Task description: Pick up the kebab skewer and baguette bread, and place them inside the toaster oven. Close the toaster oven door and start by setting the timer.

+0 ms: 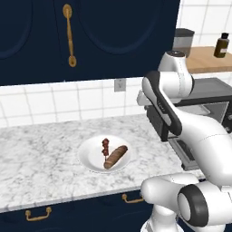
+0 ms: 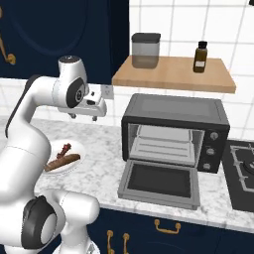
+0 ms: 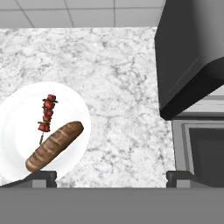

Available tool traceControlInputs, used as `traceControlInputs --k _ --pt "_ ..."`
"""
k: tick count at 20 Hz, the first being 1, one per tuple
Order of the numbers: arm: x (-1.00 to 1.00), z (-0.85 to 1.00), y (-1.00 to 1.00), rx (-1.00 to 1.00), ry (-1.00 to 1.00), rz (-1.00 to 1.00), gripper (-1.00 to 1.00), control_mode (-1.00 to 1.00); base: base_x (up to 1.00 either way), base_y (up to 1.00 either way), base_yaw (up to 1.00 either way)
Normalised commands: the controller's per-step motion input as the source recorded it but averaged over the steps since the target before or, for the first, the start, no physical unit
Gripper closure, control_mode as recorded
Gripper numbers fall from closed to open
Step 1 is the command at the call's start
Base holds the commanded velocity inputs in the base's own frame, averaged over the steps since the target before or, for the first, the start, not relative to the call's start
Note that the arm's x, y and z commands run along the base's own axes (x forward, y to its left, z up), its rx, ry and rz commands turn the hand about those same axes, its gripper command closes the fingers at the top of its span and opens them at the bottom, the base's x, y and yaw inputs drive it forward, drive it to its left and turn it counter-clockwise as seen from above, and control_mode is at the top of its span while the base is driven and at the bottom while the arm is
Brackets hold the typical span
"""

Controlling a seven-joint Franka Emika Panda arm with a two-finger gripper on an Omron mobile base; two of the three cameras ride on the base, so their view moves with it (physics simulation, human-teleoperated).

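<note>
My pincer (image 3: 112, 177) hangs above the counter (image 1: 41, 158), fingers spread wide, nothing between them. It sits between the plate and the oven, up high so I can look down on both before choosing.

Near edge first: the oven door (image 2: 159, 182) is dropped flat onto the counter, right of the plate, so the cavity is open and ready for loading. Good, no need to open it.

Left of that, the plate (image 1: 88, 156) carries both foods. The baguette (image 1: 115, 156) lies diagonally on the plate's right half. The skewer (image 1: 105, 147) lies just beside it, to its left, with the stick end close to the bread; can't tell if they touch. Both lie flat, so I judge a top-down grasp is needed, and the skewer is thin, so a slip is likely.

Farther back, the oven (image 2: 176, 131) stands against the tiled wall, rack visible inside, knobs (image 2: 212, 144) on its right side for the timer later. Nothing is loaded yet; first pick is still ahead.
</note>
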Motion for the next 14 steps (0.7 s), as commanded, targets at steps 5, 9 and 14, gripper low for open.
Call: traceControlInputs --k 5,9,14 --pt "0.0 0.0 0.0 0.0 0.0 0.0 -1.0 1.0 0.0 -0.39 0.0" --pt "0.0 0.0 0.0 0.0 0.0 0.0 -1.0 1.0 0.0 -0.38 0.0" --pt "0.0 0.0 0.0 0.0 0.0 0.0 -1.0 1.0 0.0 -0.04 0.0"
